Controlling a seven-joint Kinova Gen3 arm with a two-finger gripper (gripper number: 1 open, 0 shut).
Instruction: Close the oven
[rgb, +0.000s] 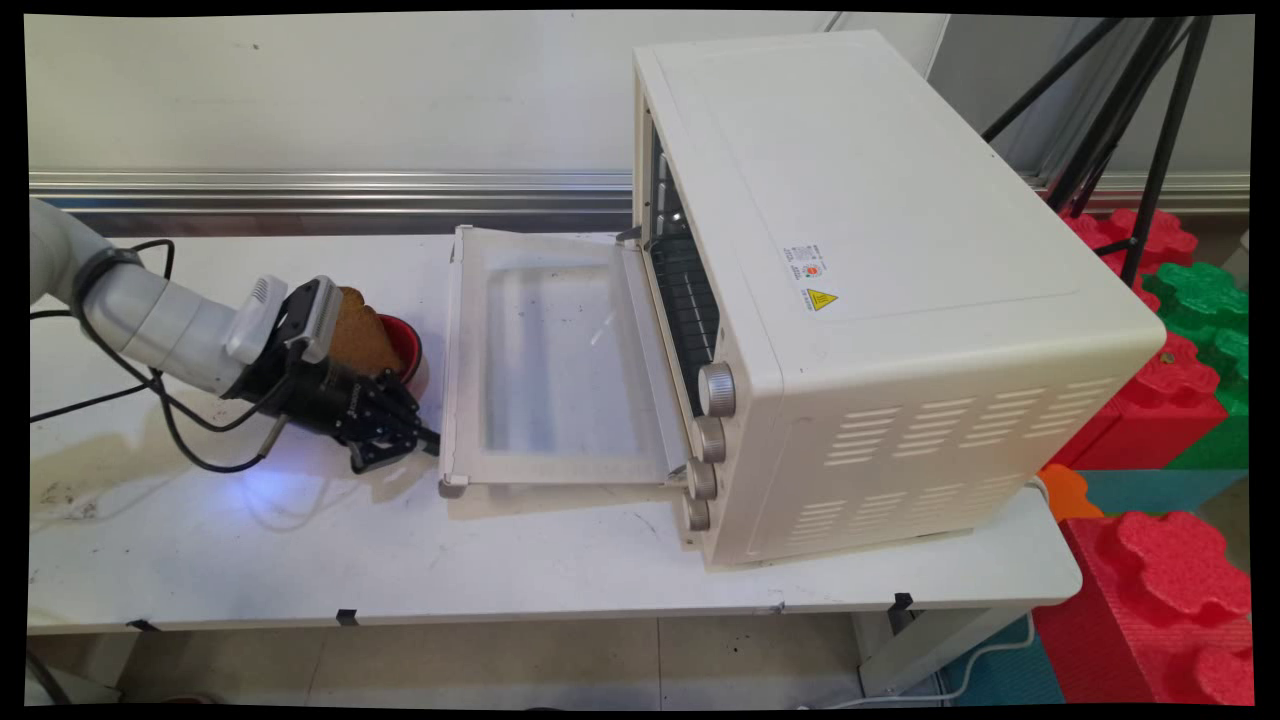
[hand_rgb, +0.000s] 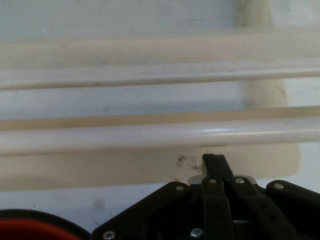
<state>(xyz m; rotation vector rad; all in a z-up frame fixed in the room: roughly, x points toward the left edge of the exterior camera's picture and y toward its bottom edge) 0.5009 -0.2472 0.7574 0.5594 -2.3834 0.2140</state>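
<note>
reaching low over the white table (rgb: 300, 540), the gripper (rgb: 400, 445) sits just beside the free edge of the toaster oven's (rgb: 900, 300) dropped door (rgb: 550, 360), near its front corner. in the hand view the two fingers (hand_rgb: 215, 167) stand pressed together, so the jaws look closed with nothing between them. behind the wrist a brown cork-like piece (rgb: 355, 330) rests on a red dish (rgb: 405, 345). working this close to the door edge well would mean staying level with the table and square to the edge, i judge. the dish is mostly hidden by the hand, whether the fingertips touch the door cannot be made out, and the oven's inside is dark.
</note>
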